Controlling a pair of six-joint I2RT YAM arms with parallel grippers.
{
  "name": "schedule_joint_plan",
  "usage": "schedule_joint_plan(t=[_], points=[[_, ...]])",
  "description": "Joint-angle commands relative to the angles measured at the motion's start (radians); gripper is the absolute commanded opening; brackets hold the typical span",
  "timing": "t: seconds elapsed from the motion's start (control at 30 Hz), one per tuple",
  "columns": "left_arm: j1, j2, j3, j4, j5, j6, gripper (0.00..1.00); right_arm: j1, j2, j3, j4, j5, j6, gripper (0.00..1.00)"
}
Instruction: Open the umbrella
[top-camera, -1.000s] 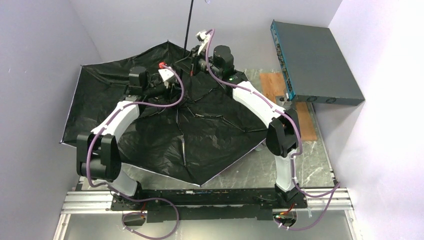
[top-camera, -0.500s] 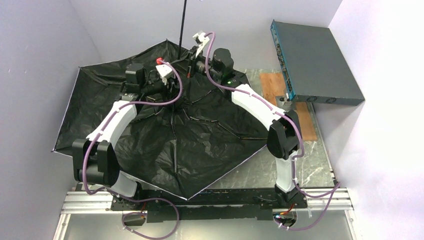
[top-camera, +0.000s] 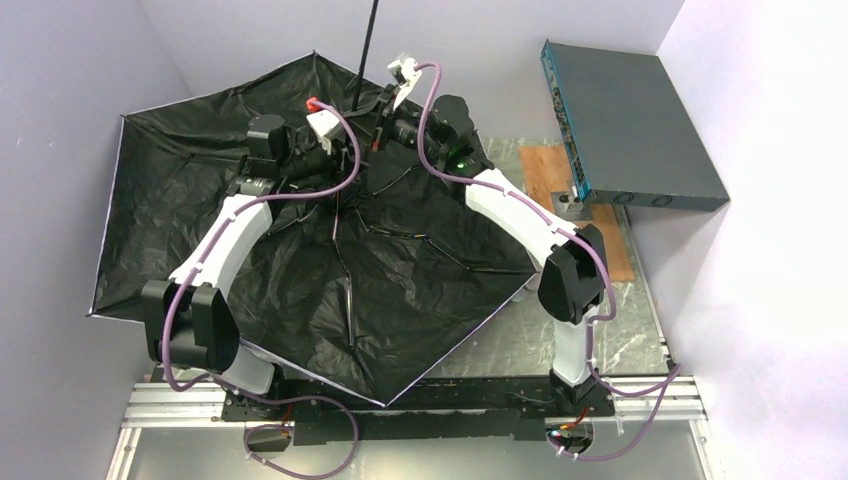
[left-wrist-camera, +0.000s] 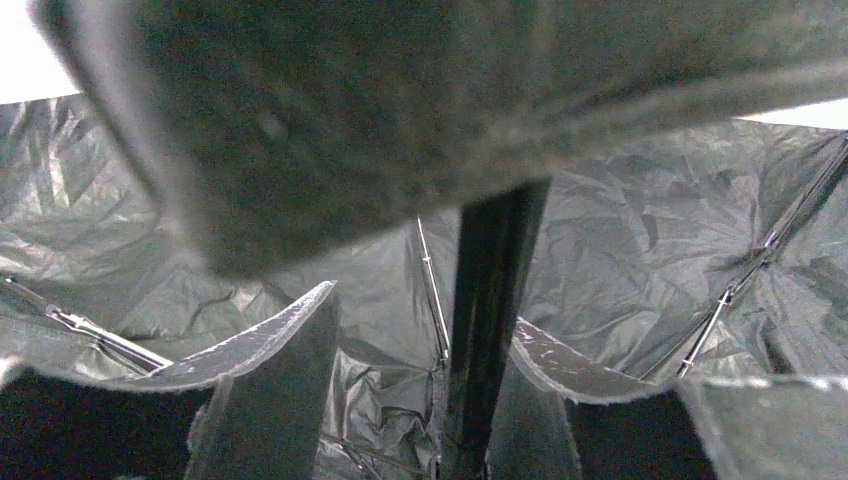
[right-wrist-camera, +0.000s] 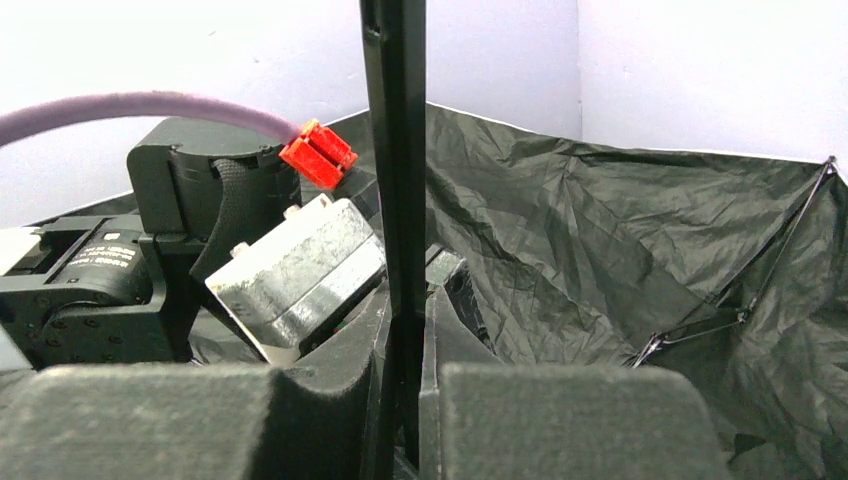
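Note:
The umbrella (top-camera: 300, 260) lies spread on the table with its black lining up and a thin pale edge showing. Its thin black shaft (top-camera: 366, 50) rises from the hub out of the top of the view; the handle is out of view. My right gripper (top-camera: 380, 128) is shut on the shaft (right-wrist-camera: 395, 150) just above the hub, both jaws pressed on it (right-wrist-camera: 405, 310). My left gripper (top-camera: 335, 160) sits low at the hub. Its jaws stand open on either side of the shaft (left-wrist-camera: 490, 300), with a gap on the left side (left-wrist-camera: 425, 308).
A flat grey box (top-camera: 635, 125) stands at the back right, with a wooden board (top-camera: 550, 170) under its near edge. The foil-covered table (top-camera: 620, 330) shows at the right. Walls stand close at left and back. Metal ribs (left-wrist-camera: 730, 290) stretch across the lining.
The canopy has spread wider to the left and back, its panels flatter. The left gripper has moved up the shaft's base toward the back, and the shaft leans slightly more to the right.

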Motion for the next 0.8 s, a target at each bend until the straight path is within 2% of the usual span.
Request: schedule_joint_plan(t=[0.0,0.1,0.33,0.43,0.53,0.77], points=[[-0.002,-0.044,0.066,-0.023,0.013,0.000,0.58,0.008,-0.086,0.013,0.123,0.003,-0.016,0.00],[-0.001,-0.061,0.088,-0.063,-0.019,0.028,0.63,0.007,-0.086,0.003,0.121,0.005,-0.022,0.00],[-0.001,-0.090,0.101,-0.098,-0.033,0.095,0.62,0.012,-0.080,-0.003,0.112,0.000,-0.030,0.00],[-0.001,-0.082,0.117,-0.144,-0.028,0.128,0.53,0.012,-0.081,-0.002,0.114,-0.003,-0.027,0.00],[0.016,-0.054,0.128,-0.194,-0.017,0.148,0.38,0.010,-0.081,0.007,0.112,-0.002,-0.024,0.00],[0.050,-0.019,0.045,-0.261,-0.044,0.254,0.33,0.012,-0.087,0.054,0.115,0.006,-0.011,0.00]])
